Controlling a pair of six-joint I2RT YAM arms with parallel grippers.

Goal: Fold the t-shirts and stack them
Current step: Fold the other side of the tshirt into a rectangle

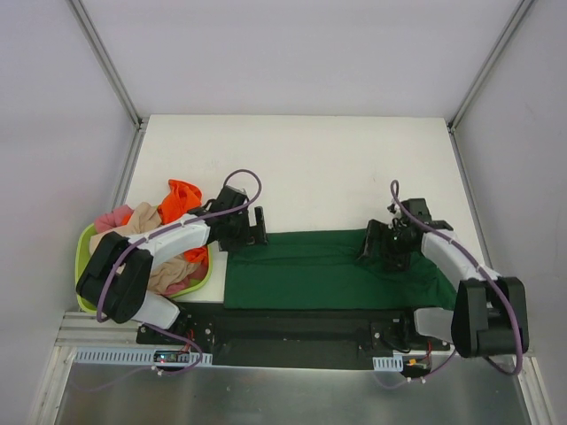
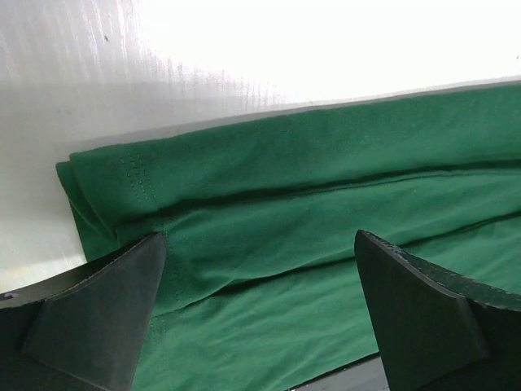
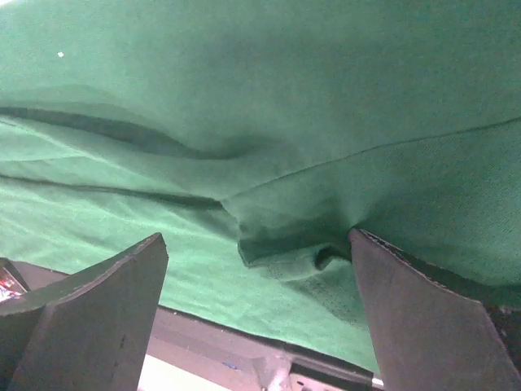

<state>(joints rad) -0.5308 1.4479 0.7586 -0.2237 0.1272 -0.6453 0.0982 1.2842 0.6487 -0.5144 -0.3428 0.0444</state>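
Observation:
The dark green t-shirt (image 1: 328, 270) lies folded into a long band along the table's near edge. My left gripper (image 1: 255, 225) is open over the band's left end; in the left wrist view (image 2: 259, 236) its fingers straddle layered green folds (image 2: 309, 204). My right gripper (image 1: 379, 243) is open over the band's right part; in the right wrist view (image 3: 256, 236) a small bunched fold (image 3: 285, 244) lies between the fingers and touches the right one. Orange (image 1: 184, 199), beige (image 1: 142, 221) and pink (image 1: 111, 217) shirts are piled in the basket.
The lime-green basket (image 1: 84, 252) stands at the left, beside my left arm. The white table (image 1: 310, 168) stretches behind the green shirt. A black mounting rail (image 1: 301, 332) runs along the near edge; grey walls enclose the sides.

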